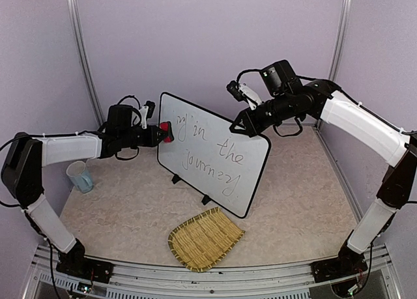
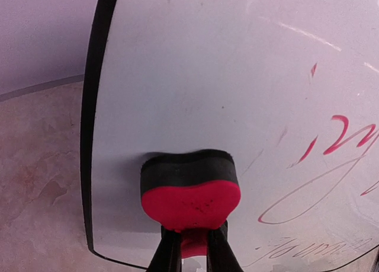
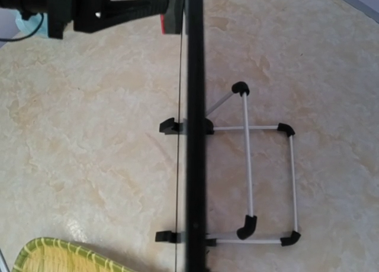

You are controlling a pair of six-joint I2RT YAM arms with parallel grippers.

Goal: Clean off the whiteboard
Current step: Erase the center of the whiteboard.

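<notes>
My left claw (image 1: pixel 158 133) is pinching a soft red and black eraser (image 2: pixel 190 192). It sits flat on the smooth whiteboard (image 1: pixel 215 157), close to the thin black left edge. The whiteboard stands up in the middle of the desk (image 1: pixel 300 201). My right claw (image 1: pixel 238 125) is pinched on its top edge. A bumpy straw mat (image 1: pixel 205 239) lies in front, with open desk on both sides.

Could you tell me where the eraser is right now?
Top view: the eraser is left of centre, held by the left end effector against the whiteboard's left edge.
</notes>
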